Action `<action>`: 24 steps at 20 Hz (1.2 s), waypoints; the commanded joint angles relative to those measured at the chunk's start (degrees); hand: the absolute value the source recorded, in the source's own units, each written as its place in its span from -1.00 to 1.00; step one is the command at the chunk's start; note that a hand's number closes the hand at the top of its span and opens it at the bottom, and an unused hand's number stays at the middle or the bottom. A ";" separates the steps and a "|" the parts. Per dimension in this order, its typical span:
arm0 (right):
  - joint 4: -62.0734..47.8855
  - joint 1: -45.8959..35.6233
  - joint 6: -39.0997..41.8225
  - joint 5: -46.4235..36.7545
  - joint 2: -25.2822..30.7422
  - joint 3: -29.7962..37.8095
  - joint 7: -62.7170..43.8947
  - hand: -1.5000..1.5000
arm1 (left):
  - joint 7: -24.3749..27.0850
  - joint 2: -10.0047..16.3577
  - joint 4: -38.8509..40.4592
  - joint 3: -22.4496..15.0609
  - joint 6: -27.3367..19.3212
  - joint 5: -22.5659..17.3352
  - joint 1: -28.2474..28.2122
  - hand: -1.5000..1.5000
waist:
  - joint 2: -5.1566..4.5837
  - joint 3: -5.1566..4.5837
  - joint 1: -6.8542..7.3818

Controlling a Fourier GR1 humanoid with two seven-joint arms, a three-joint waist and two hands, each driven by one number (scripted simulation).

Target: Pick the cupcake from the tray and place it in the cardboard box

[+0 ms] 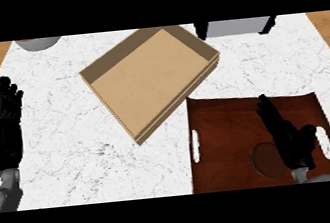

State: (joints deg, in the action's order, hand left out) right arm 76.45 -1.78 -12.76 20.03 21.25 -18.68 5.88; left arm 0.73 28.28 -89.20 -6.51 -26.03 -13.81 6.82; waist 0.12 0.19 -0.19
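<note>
— So where's the cupcake [262,158]?
— Low on the tray [221,123]: that brown round shape, half hidden by the right hand [295,145].
— Has the hand got it?
— No. Its fingers are straight and apart above it, probably lining up a grasp.
— And the cardboard box [150,79]?
— Open-topped, just beside the tray's corner, a short carry. The left hand [2,124] rests open at the counter's [68,158] left edge.
</note>
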 commanded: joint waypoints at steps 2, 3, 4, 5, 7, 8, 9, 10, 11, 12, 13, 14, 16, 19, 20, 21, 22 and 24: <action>1.81 6.95 1.53 -1.76 3.20 5.97 19.93 -1.00 | -0.65 1.02 1.76 -3.03 2.18 2.55 -1.20 0.00 | 0.16 -0.02 -2.57; 4.06 8.28 1.27 -1.46 5.07 8.92 24.44 -1.00 | -0.43 4.02 1.99 -2.10 3.98 2.57 -2.95 0.00 | 0.81 0.07 -4.38; 5.22 8.67 2.32 -1.04 6.68 11.30 28.49 -1.00 | -0.82 4.05 2.56 -3.69 3.88 3.85 -3.92 0.00 | 1.33 0.28 -6.76; 6.11 7.08 1.50 -1.16 6.94 13.97 32.50 -1.00 | -0.98 3.98 3.96 -5.11 3.96 5.07 -4.41 0.00 | 1.28 0.39 -8.08; 10.44 2.21 -1.36 9.98 -4.37 18.22 30.32 -1.00 | -1.59 2.97 3.97 -4.35 3.96 3.21 -4.94 0.00 | 5.78 3.69 -12.07; 0.91 11.73 -8.43 1.04 5.24 24.50 34.65 -1.00 | -1.04 4.12 4.43 -6.43 5.62 4.73 -7.00 0.00 | 0.63 0.42 -11.21; -0.32 12.00 -8.24 3.60 2.69 27.22 38.82 -1.00 | -0.74 3.87 5.00 -6.91 6.23 4.71 -6.81 0.00 | 0.23 0.57 -10.27; 0.83 13.87 -5.08 5.09 1.62 28.41 44.93 -1.00 | -0.53 3.61 5.72 -7.87 6.27 5.55 -7.11 0.00 | 0.51 0.57 -10.25; 0.17 15.14 -2.73 5.35 0.56 29.26 50.79 -1.00 | -1.22 3.85 4.92 -8.09 7.18 5.07 -6.58 0.00 | 0.58 0.61 -8.79; 1.73 16.21 -0.55 4.36 0.61 29.27 56.37 -1.00 | -0.14 3.37 5.37 -8.96 7.43 5.66 -6.94 0.00 | 0.78 0.48 -8.82; 1.56 18.23 0.54 2.53 1.61 29.87 61.29 -1.00 | 0.06 3.55 5.02 -9.25 7.34 6.18 -7.19 0.00 | 0.78 0.35 -7.60; 0.19 19.92 1.00 0.02 2.01 29.71 65.87 -1.00 | -0.50 4.28 4.84 -8.90 8.80 5.39 -6.01 0.00 | 0.55 0.34 -6.99; -1.50 25.26 -0.60 -5.19 1.68 29.27 72.51 -1.00 | 1.22 3.74 5.85 -9.04 9.03 5.62 -6.63 0.00 | 0.30 0.07 -5.36; 0.14 33.87 -4.73 -10.93 1.38 30.03 73.38 -1.00 | 2.35 2.18 8.10 -11.10 8.90 7.77 -5.73 0.00 | 0.10 -0.24 -4.70; 0.52 35.87 -5.83 -12.83 1.41 30.69 73.93 -1.00 | 1.96 3.01 6.67 -10.91 10.08 7.05 -6.00 0.00 | 0.23 -0.22 -3.91; 2.22 38.16 -6.75 -13.71 -0.57 30.68 74.43 -1.00 | 1.87 3.43 7.01 -10.29 10.97 6.61 -5.18 0.00 | 0.19 -0.24 -3.37; 5.23 42.04 -6.40 -14.73 0.63 31.14 71.61 -1.00 | -0.81 2.82 6.44 -11.13 10.39 7.49 -2.97 0.00 | 0.12 -0.28 -3.57; 11.26 46.22 -6.44 -17.25 -0.43 29.91 69.48 -1.00 | -1.18 1.37 7.10 -11.52 10.18 8.10 -1.13 0.00 | 0.03 -0.33 -2.78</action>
State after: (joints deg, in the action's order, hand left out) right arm 82.05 35.85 -15.08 7.38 21.46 11.17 66.81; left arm 1.17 31.31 -82.06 -16.87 -15.60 -6.84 3.21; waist 0.27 0.03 -4.13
